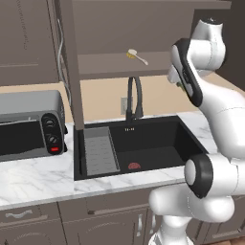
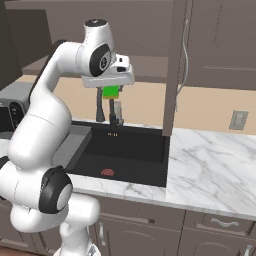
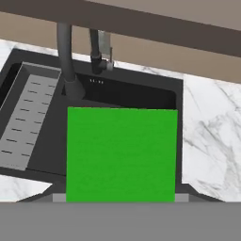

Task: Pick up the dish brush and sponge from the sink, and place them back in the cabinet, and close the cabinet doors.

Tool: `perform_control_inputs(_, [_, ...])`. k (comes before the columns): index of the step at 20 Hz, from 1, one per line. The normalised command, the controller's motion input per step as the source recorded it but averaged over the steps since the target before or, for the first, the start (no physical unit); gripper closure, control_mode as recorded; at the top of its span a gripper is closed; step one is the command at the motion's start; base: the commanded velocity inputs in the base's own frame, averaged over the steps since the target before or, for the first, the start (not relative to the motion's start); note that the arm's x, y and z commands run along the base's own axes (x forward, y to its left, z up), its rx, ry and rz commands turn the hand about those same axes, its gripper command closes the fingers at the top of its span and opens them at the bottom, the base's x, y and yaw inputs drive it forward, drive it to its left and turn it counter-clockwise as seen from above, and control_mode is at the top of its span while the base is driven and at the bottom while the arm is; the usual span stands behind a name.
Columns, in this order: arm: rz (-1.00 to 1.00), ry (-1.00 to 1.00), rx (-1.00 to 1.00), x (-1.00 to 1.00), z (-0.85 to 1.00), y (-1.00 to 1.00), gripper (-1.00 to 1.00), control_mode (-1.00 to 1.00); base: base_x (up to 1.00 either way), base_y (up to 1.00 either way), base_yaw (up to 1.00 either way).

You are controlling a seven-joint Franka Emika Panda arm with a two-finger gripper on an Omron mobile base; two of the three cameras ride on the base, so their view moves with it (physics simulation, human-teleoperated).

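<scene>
We have sponge (image 2: 110,91) clamped in gripper (image 2: 111,95), raised above sink (image 1: 158,139), below cabinet (image 1: 115,63) shelf. Looks light, soft, squashy (grip across side edges seems right). Dish brush (image 1: 137,56) lies on shelf.

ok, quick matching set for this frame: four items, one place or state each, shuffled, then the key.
Items:
1. dish brush
2. sponge
3. red drain disc
4. toaster oven

Places:
A. on the sink floor
B. on the counter, left of the basin
C. on the cabinet shelf
D. held in the gripper, above the basin

Pairs: 1-C, 2-D, 3-A, 4-B
</scene>
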Motion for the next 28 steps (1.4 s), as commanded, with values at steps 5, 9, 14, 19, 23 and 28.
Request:
perform_control_inputs(5, [0.00,-0.12,0.00,0.02,0.10,0.05,1.00,-1.00,0.00,0.00,0.00])
perform_control_inputs(9, [0.00,-0.16,0.00,0.01,0.01,0.00,1.00,-1.00,0.00,0.00,0.00])
perform_control_inputs(14, [0.00,-0.15,0.00,0.02,0.06,0.00,1.00,-1.00,0.00,0.00,0.00])
perform_control_inputs(19, [0.00,-0.16,0.00,0.02,0.10,0.00,1.00,-1.00,0.00,0.00,0.00])
perform_control_inputs(23, [0.00,-0.16,0.00,0.00,0.08,0.00,1.00,-1.00,0.00,0.00,0.00])
perform_control_inputs(28, [0.00,-0.12,0.00,0.00,0.08,0.00,1.00,-1.00,0.00,0.00,0.00])
